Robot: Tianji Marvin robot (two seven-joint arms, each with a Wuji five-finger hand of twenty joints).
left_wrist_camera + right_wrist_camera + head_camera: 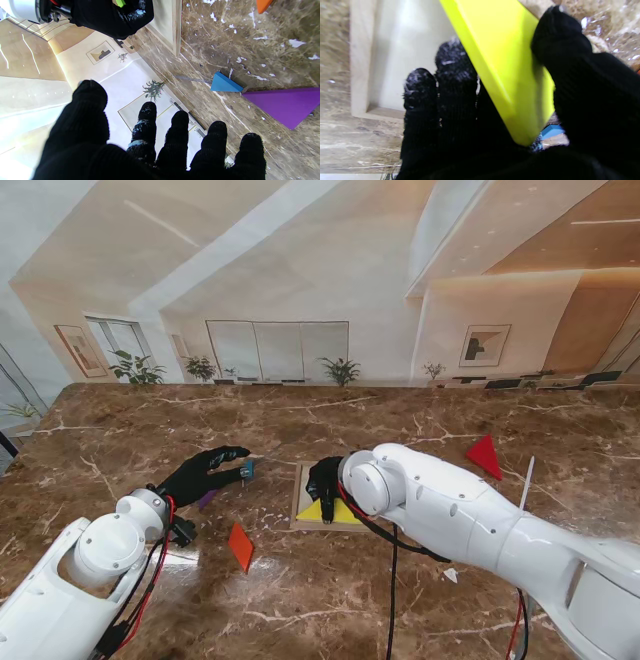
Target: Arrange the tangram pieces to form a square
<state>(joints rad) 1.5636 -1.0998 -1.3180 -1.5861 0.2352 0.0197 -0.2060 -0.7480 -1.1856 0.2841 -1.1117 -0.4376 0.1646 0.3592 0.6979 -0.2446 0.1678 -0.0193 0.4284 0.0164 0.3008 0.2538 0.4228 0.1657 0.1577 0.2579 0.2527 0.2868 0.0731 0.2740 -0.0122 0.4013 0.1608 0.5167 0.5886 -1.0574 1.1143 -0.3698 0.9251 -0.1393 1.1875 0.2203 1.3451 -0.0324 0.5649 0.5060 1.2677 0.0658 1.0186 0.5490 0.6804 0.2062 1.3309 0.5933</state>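
Two hands are working at once. Right hand (323, 478) is gripping the yellow triangle (505, 75) between thumb and fingers, holding it tilted over the wooden tray (298, 500) at the table's middle; in the stand view the piece is lying at the tray's near edge. Left hand (205, 473) is hovering empty with fingers spread, left of the tray, reaching toward the small blue triangle (225, 83), which is sitting just beside the purple triangle (287, 105). An orange piece (240, 546) is lying nearer to me, and a red triangle (485, 456) is waiting far right. Seating the yellow piece appears to be the step in hand; next, it probably needs lowering flat into a tray corner.
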